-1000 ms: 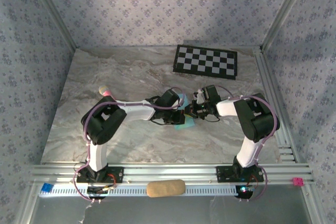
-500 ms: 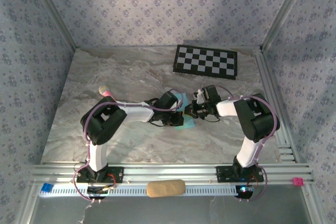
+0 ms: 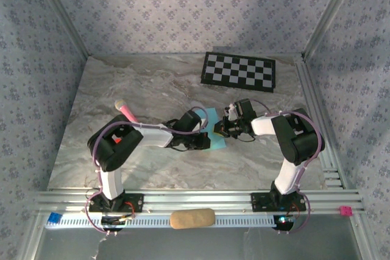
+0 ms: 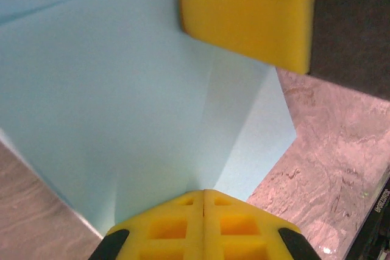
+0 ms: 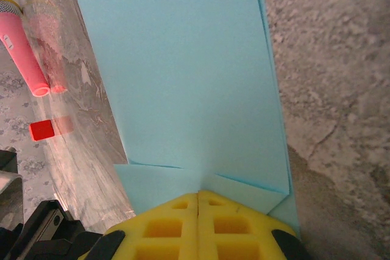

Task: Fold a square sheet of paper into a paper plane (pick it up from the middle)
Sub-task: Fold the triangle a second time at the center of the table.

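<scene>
The square sheet of paper (image 3: 212, 115) is light blue and lies folded and creased on the marble table, between the two arms. My left gripper (image 3: 206, 139) is shut, its yellow tips (image 4: 204, 192) resting on the paper (image 4: 122, 89) where a crease ends. From the other side my right gripper (image 3: 218, 129) is also shut, tips (image 5: 198, 194) down on the paper (image 5: 183, 59) where two folded flaps meet. One yellow finger (image 4: 250, 13) of the right gripper shows in the left wrist view. I cannot tell whether either pair of tips pinches the paper.
A pink toy microphone (image 3: 126, 111) lies on the table left of the paper, also in the right wrist view (image 5: 21, 47). The black-and-white checkerboard mat (image 3: 239, 71) lies at the back right. A tan oblong object (image 3: 192, 218) sits on the near rail.
My left arm has dropped and drawn back toward the near left, its gripper sliding along the paper. More of the pink microphone and of the paper's far corner shows. The right arm has not moved.
</scene>
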`<state>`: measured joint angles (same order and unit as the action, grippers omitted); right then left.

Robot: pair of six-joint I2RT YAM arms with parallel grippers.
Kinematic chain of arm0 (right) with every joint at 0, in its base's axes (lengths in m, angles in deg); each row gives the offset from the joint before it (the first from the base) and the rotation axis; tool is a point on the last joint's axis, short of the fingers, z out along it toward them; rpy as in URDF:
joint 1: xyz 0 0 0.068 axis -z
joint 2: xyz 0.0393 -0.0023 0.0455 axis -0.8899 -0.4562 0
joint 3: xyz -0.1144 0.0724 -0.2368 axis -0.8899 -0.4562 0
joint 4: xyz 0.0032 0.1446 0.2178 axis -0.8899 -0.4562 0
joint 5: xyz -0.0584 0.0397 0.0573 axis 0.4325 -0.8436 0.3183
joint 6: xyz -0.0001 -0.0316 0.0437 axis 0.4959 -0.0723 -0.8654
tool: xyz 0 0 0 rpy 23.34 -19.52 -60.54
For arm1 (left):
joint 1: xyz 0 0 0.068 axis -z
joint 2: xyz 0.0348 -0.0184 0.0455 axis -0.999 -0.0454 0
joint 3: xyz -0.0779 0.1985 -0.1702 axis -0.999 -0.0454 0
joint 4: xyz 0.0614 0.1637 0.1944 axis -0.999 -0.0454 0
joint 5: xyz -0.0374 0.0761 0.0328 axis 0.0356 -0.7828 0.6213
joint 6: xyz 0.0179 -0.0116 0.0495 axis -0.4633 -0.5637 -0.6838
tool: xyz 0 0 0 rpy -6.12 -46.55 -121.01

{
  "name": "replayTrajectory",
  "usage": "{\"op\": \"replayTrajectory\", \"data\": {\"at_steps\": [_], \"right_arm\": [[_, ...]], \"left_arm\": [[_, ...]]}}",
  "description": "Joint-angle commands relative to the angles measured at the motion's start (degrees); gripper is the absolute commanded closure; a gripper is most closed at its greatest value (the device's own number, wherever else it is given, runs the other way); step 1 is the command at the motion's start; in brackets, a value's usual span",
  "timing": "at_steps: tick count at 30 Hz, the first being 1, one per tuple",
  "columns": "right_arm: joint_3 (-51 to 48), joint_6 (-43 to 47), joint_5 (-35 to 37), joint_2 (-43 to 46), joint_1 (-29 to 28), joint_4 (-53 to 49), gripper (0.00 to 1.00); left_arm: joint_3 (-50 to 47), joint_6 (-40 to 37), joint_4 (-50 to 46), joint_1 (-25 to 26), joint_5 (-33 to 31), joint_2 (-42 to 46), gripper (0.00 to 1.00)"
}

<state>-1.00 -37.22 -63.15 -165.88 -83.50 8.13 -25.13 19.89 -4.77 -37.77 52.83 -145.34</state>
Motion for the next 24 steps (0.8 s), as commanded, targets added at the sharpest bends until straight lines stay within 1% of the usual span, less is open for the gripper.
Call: {"op": "replayTrajectory", "data": {"at_steps": [1, 10, 15, 17, 21, 24], "right_arm": [[-2.6, 0.6, 5.8, -2.5, 0.4, -5.2, 1.0], [-2.6, 0.3, 6.2, -2.3, 0.3, -5.2, 1.0], [-2.2, 0.3, 6.2, -2.3, 0.2, -5.4, 1.0], [-2.3, 0.2, 6.1, -2.3, 0.2, -5.4, 1.0], [-2.2, 0.1, 6.2, -1.9, 0.3, -5.6, 1.0], [-2.1, 0.0, 6.3, -1.9, 0.2, -5.6, 1.0]], "left_arm": [[-2.8, 1.1, -4.2, 0.6, 2.5, 1.8, 0.96], [-5.8, 2.1, -5.0, 0.7, 2.9, 3.2, 0.95], [-6.6, 2.2, -4.8, 0.8, 3.1, 5.6, 0.95], [-5.8, 1.8, -5.0, 0.8, 2.8, 7.9, 0.95], [-1.2, -2.1, -8.2, 0.6, 1.9, 12.1, 0.95], [1.2, -3.0, -7.7, -0.4, 1.5, 11.3, 0.93]]}}
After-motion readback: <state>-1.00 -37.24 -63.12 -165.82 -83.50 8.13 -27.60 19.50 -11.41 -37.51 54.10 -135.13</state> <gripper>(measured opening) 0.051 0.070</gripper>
